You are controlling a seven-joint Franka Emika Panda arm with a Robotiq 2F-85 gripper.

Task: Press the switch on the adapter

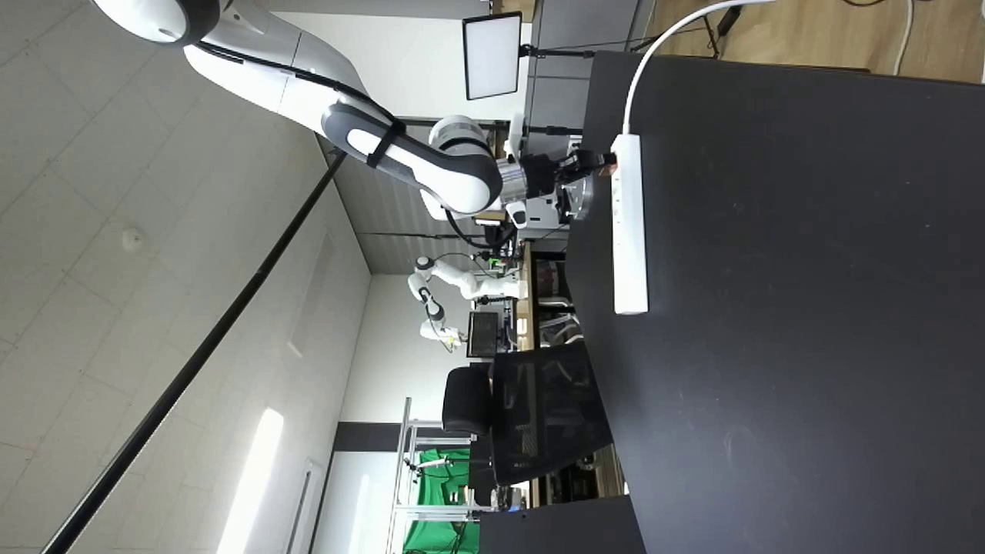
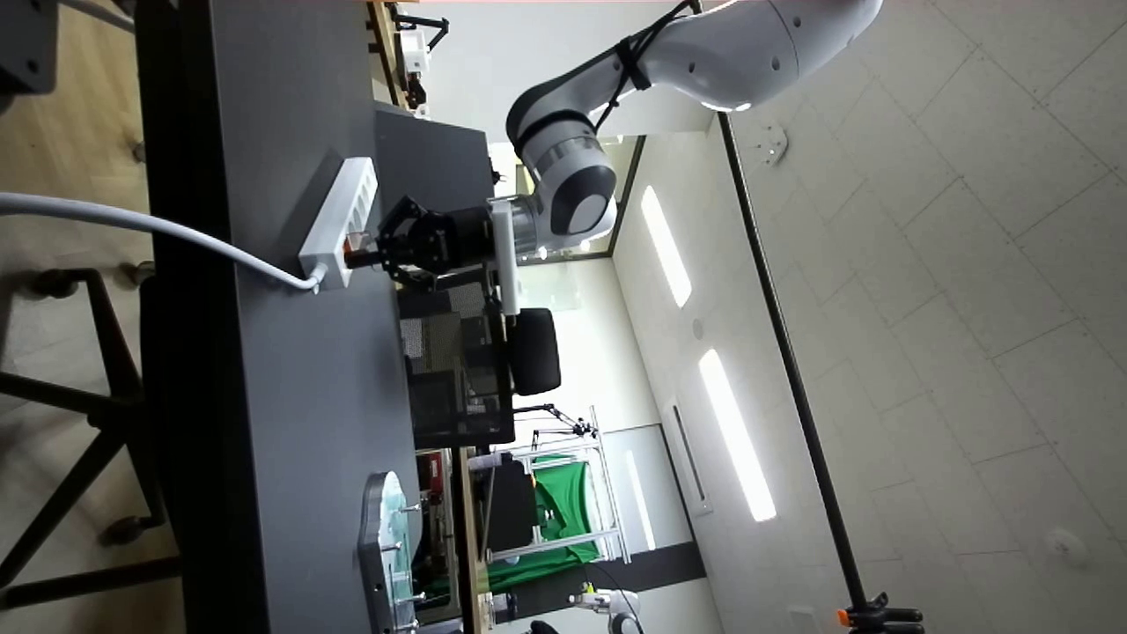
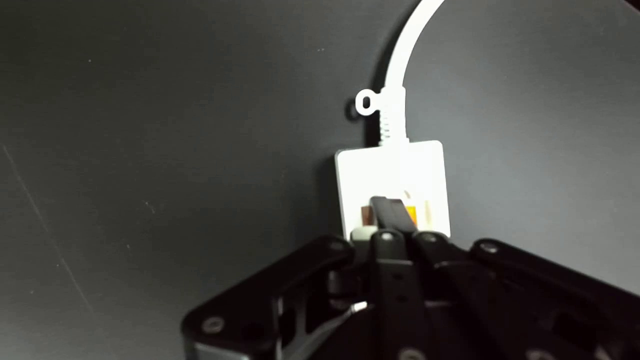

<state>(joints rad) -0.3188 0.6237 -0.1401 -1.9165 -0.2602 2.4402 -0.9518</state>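
Note:
The adapter is a long white power strip [image 1: 630,238] lying on the dark table. It also shows in an exterior view [image 2: 330,214] and its cable end in the wrist view [image 3: 392,170]. A thick white cable [image 3: 402,50] leaves that end. An orange switch [image 3: 411,214] sits near the cable end, partly hidden by my fingers. My gripper [image 3: 390,202] is shut with its fingertips together and nothing between them. In an exterior view the gripper tips [image 2: 352,258] are right at the switch; they touch it or nearly so. How far the switch is pressed cannot be told.
The dark table [image 1: 808,308] carries the strip close to one edge. A clear-topped fixture with upright metal pins [image 2: 387,546] stands farther along the table. A black mesh chair [image 1: 554,415] stands beyond the edge. The cable [image 2: 158,224] runs off the table.

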